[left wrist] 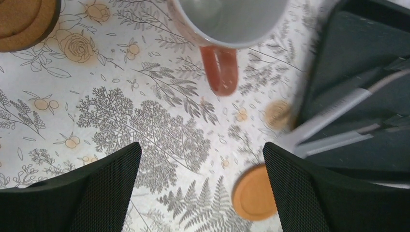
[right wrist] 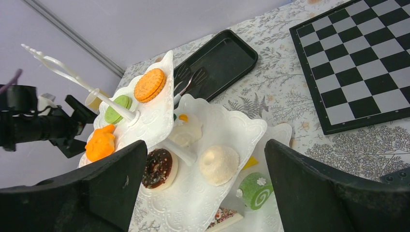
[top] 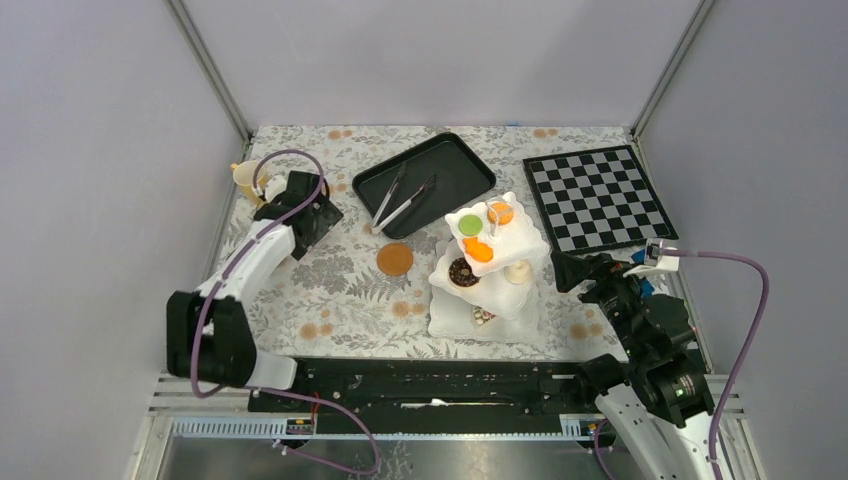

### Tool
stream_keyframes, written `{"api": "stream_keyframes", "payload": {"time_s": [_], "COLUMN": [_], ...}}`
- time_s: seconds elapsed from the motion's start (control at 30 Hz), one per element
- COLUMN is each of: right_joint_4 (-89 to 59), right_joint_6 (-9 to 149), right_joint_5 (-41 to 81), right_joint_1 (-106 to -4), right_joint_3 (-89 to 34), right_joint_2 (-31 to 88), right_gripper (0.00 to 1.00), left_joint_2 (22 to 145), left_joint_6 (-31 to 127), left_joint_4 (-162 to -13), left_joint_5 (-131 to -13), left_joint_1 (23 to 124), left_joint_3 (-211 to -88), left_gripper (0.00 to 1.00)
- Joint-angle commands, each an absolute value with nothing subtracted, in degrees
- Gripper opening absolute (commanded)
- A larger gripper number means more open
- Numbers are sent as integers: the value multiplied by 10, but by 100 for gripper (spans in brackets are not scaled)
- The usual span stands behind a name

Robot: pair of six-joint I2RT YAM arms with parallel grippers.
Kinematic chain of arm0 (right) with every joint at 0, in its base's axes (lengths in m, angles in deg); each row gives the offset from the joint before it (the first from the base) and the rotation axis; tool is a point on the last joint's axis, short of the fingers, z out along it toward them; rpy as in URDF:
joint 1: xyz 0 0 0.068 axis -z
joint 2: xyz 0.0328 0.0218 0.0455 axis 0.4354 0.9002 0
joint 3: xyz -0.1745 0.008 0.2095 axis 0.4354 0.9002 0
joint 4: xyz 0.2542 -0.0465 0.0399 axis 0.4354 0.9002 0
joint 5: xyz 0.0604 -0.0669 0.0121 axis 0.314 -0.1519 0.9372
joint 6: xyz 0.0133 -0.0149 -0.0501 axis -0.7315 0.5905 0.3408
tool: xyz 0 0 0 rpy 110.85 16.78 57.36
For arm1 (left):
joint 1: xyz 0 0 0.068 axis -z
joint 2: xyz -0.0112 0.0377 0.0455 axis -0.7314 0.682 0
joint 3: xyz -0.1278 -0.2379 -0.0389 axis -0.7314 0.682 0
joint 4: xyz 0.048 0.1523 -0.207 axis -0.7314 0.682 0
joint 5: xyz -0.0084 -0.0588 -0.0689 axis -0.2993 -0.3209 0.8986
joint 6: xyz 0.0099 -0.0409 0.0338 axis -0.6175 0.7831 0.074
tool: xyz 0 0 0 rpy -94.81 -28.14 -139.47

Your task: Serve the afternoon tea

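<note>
Cup (left wrist: 227,19) just ahead of left tool (left wrist: 200,147), untouched; tool spread wide, empty; saucer (left wrist: 254,195) near its finger.

Robotics lab test cell.
Plain grey walls (top: 90,150) and metal frame posts (top: 212,72) box in a cloth-covered desk (top: 330,295) holding toy cakes (top: 478,250); two cabled robot arms (top: 255,255) bolt to a rail (top: 420,382) at lower centre.

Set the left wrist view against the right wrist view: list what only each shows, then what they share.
Only the left wrist view: a pale cup with a reddish-brown handle, a brown saucer and an orange-brown saucer.
Only the right wrist view: the white three-tier stand with its toy cakes, and the chessboard.
Both: the black tray, the silver tongs in it, and the flowered tablecloth.
</note>
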State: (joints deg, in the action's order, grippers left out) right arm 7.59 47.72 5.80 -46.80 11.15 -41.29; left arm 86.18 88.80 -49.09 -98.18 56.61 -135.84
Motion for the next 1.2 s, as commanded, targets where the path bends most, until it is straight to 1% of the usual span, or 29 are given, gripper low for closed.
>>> {"api": "stream_keyframes", "payload": {"time_s": [0.0, 0.1, 0.2, 0.3, 0.33, 0.4, 0.5, 0.53, 0.57, 0.63, 0.67, 0.7, 0.73, 0.83, 1.03, 1.1, 1.17], "right_joint_4": [67, 79, 82, 83, 82, 82, 82, 82, 82, 82, 83, 85, 85, 87, 82, 77, 75], "right_joint_6": [487, 489, 487, 485, 485, 486, 487, 487, 487, 488, 488, 488, 489, 487, 489, 489, 490], "right_joint_5": [45, 34, 29, 30, 30, 29, 27, 27, 26, 27, 27, 26, 24, 21, 39, 44, 50], "right_joint_1": [-471, -471, -471, -471, -471, -471, -471, -471, -471, -471, -471, -471, -471, -471, -471, -471, -471], "right_joint_3": [90, 87, 88, 88, 88, 86, 84, 83, 84, 83, 81, 81, 80, 78, 88, 94, 92], "right_joint_2": [-421, -429, -435, -435, -434, -432, -433, -433, -433, -434, -435, -436, -440, -446, -446, -445, -437], "right_gripper": [98, 98, 98, 98, 98, 98, 98, 98, 98, 98, 98, 98, 98, 98, 98, 98, 98], "left_joint_2": [931, 979, 1022, 1056, 1064, 1078, 1094, 1098, 1103, 1105, 1099, 1090, 1076, 1021, 861, 814, 792], "left_joint_6": [914, 916, 917, 911, 909, 904, 886, 872, 857, 824, 805, 784, 759, 659, 393, 328, 249], "left_joint_4": [-526, -541, -563, -585, -591, -598, -606, -610, -610, -599, -598, -597, -599, -608, -666, -696, -699], "left_joint_5": [-1041, -1053, -1045, -1035, -1034, -1040, -1057, -1065, -1073, -1094, -1097, -1097, -1095, -1066, -841, -809, -749], "left_joint_1": [556, 546, 530, 525, 525, 526, 526, 526, 525, 525, 525, 525, 525, 525, 527, 544, 575], "left_joint_3": [-1393, -1411, -1426, -1444, -1448, -1454, -1456, -1456, -1460, -1469, -1469, -1467, -1463, -1445, -1362, -1325, -1300], "left_gripper": [98, 96, 89, 78, 75, 71, 61, 54, 44, 21, 11, 4, 0, 0, 0, 0, 0]}}
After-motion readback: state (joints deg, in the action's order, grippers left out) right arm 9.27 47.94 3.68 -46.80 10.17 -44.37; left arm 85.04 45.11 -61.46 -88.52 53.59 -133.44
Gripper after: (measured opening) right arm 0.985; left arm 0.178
